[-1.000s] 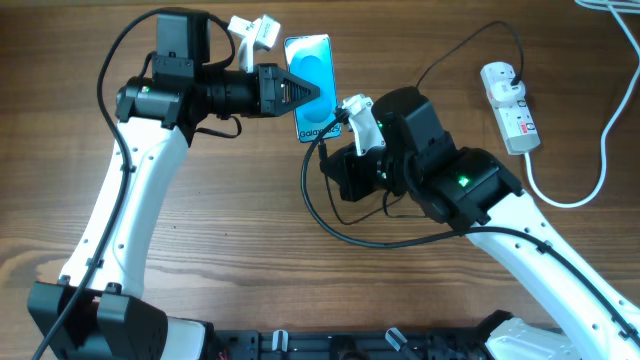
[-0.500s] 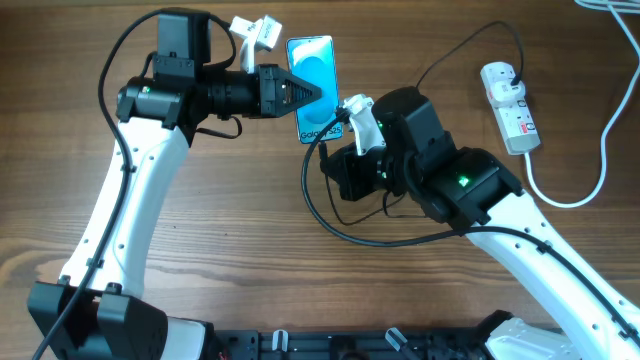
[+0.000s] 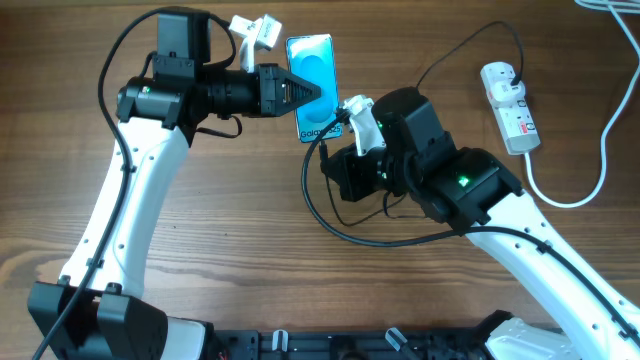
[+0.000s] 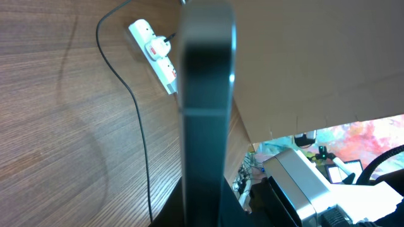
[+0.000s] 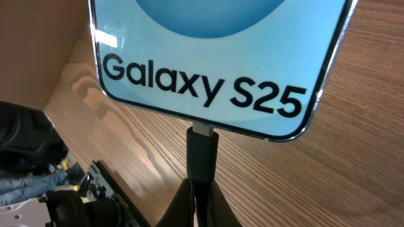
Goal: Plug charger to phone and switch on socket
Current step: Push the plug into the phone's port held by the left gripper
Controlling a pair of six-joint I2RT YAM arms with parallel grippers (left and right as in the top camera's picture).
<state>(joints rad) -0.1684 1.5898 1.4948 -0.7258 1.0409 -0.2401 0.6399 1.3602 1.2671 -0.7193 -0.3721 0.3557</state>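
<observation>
left of the phone: left gripper, clenched on it from the long side, one finger lying over the screen. keeps it steady so the bottom port faces the charger and cannot slide away under the push. shows edge-on from the left wrist, apparently raised off the table, though hard to confirm.

just below the phone's bottom edge: right gripper, pinched tight on the charger, plug lined up with the port. looks seated or very nearly so, with a sliver of metal showing at the joint; probably calls for a last straight push, no twist.

far right of the phone: socket, flat on the table, white plug in it, thin black cable looping back toward the phone. untouched by either gripper; switch position too small to read.
</observation>
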